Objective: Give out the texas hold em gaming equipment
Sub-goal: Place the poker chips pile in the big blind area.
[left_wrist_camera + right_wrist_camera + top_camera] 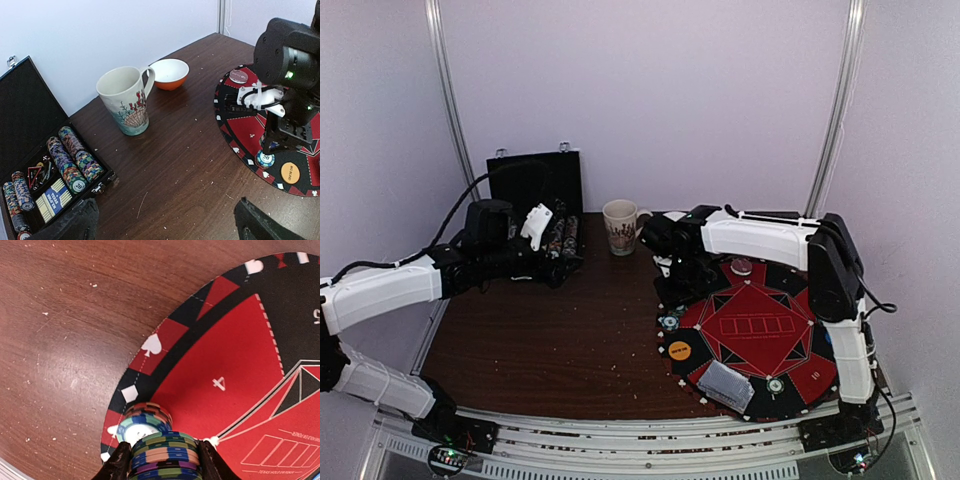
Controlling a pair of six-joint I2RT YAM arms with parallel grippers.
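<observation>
Above red-and-black mat (215,405), right gripper (164,461) clamps chip stack (165,449), axis upright.

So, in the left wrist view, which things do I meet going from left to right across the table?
Black case → mug → orange bowl → pinkish disc → poker chips → orange button disc. The last three lie on the round mat.

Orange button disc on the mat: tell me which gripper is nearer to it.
Right. The right gripper, shut on a chip stack, is at the rim of the mat just beyond the orange button disc. The left gripper is open, far across the table by the black case.
</observation>
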